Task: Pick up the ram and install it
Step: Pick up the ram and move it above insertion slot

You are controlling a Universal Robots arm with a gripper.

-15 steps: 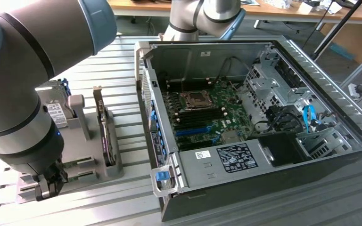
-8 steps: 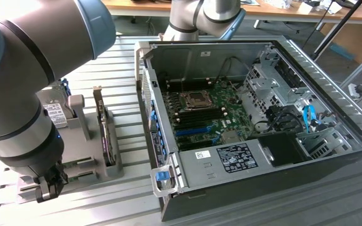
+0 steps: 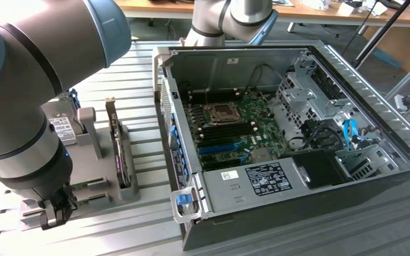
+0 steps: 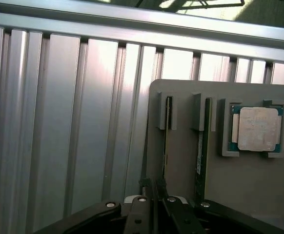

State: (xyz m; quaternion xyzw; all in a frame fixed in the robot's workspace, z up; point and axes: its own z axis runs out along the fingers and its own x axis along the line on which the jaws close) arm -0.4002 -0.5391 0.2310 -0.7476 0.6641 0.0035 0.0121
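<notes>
Your gripper (image 4: 152, 185), nearly closed, whether starting to open or not you cannot tell, sits near the ram (image 4: 167, 131), eight o'clock from the case (image 3: 298, 218) in the exterior view; likely light, stiff, fragile, so pinch its flat faces mid-length.

Open computer case (image 3: 212, 61) on slatted table (image 3: 141, 224); processor chip (image 4: 255, 128) seated in gray holder (image 4: 259, 195).

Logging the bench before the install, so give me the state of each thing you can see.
gripper: low over the holder, by one ram.
ram by the gripper: on edge in a holder slot.
other ram: on edge in the neighbouring slot.
processor: flat in the holder's recess.
expansion card: upright in the holder.
computer case: open, insides exposed.
</notes>
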